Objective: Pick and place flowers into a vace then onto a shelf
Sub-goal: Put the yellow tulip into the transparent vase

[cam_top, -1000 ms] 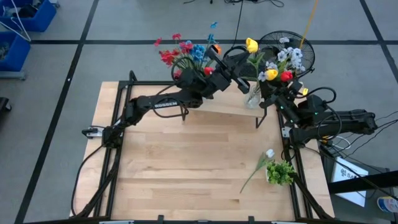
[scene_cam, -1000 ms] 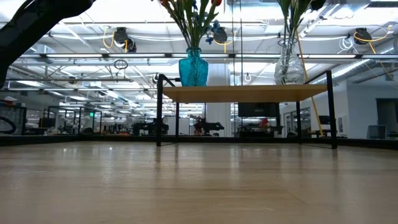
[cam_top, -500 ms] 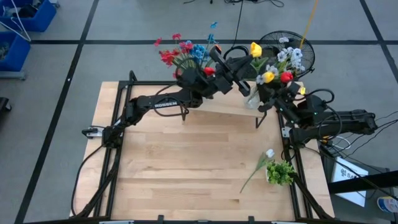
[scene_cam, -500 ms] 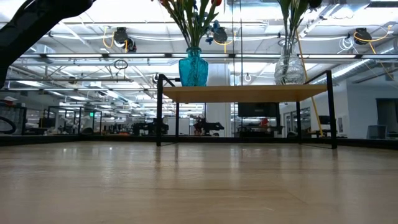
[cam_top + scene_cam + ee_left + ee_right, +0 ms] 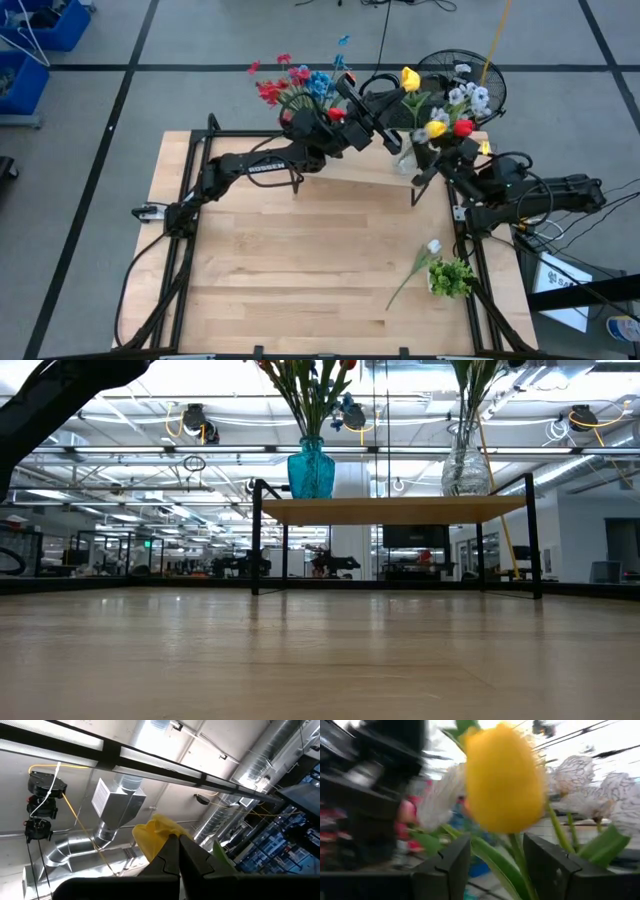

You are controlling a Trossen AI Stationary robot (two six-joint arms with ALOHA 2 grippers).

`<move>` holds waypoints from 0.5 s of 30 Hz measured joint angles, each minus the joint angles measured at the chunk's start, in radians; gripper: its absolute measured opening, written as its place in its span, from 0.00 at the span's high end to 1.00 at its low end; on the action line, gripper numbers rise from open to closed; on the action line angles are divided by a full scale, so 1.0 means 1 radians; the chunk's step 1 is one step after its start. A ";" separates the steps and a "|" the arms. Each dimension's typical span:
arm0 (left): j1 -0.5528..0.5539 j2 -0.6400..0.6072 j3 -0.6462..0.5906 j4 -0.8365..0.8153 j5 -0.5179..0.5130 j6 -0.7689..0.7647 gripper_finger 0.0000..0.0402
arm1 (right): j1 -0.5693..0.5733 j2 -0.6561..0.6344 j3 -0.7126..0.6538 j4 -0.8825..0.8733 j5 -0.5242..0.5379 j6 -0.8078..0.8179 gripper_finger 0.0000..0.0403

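Above the shelf's (image 5: pixel 352 168) right end, my left gripper (image 5: pixel 179 865) is pinched closed on a yellow flower (image 5: pixel 409 77), now nearer the clear vase (image 5: pixel 466 464) than before. My right gripper (image 5: pixel 492 865) sits open around that vase's flowers (image 5: pixel 455 108), which have drifted slightly right.

A low light-wood shelf on thin black metal legs (image 5: pixel 390 510) stands across the wooden tabletop (image 5: pixel 320 655). A teal glass vase (image 5: pixel 311 468) sits at its nine o'clock end, a clear glass vase (image 5: pixel 466 465) toward three o'clock, green flower stems (image 5: pixel 312 405) rising from both.
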 joint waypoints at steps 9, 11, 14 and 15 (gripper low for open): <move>-0.034 -0.060 0.000 -0.045 0.025 0.001 1.00 | 0.008 -0.052 0.000 -0.002 0.072 -0.162 0.53; -0.045 -0.073 0.000 -0.091 0.026 0.017 1.00 | 0.008 -0.058 0.000 -0.019 0.056 -0.128 0.50; -0.057 -0.080 0.000 -0.132 0.021 0.080 1.00 | 0.008 -0.061 0.000 -0.065 0.056 -0.085 0.46; -0.059 -0.080 0.000 -0.133 0.016 0.102 1.00 | 0.008 -0.061 0.000 -0.084 0.056 -0.071 0.44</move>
